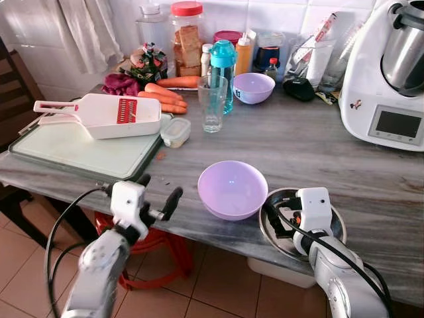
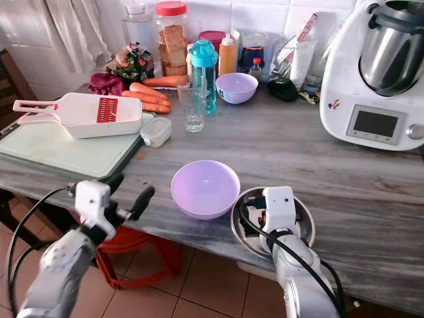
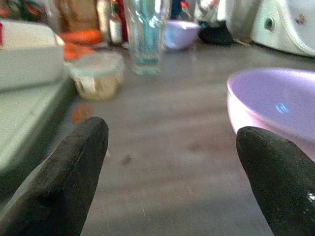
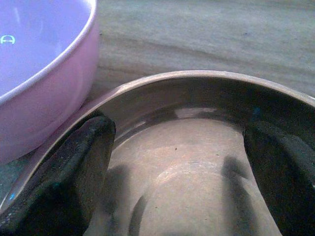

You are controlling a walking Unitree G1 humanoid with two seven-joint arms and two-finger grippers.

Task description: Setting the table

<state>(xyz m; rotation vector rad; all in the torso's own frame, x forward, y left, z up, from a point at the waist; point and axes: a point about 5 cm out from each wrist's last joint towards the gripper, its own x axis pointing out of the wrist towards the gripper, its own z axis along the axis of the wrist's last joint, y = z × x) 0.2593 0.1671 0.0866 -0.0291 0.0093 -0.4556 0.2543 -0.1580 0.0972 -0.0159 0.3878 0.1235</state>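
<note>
The steel bowl (image 1: 301,228) sits at the worktop (image 1: 298,152) edge, touching the lilac bowl (image 1: 232,189) on its left. My worry: a careless lift or nudge could tip the steel bowl off the edge or knock the lilac one. The right gripper (image 4: 177,167) reaches down into the steel bowl, fingers (image 4: 59,177) spread wide, grasping nothing. The left gripper (image 1: 159,195) hovers level at the front edge, left of the lilac bowl, fingers (image 3: 64,172) likewise apart and empty.

Lilac bowl (image 1: 232,189) upright, empty, touching steel bowl (image 1: 336,225).
</note>
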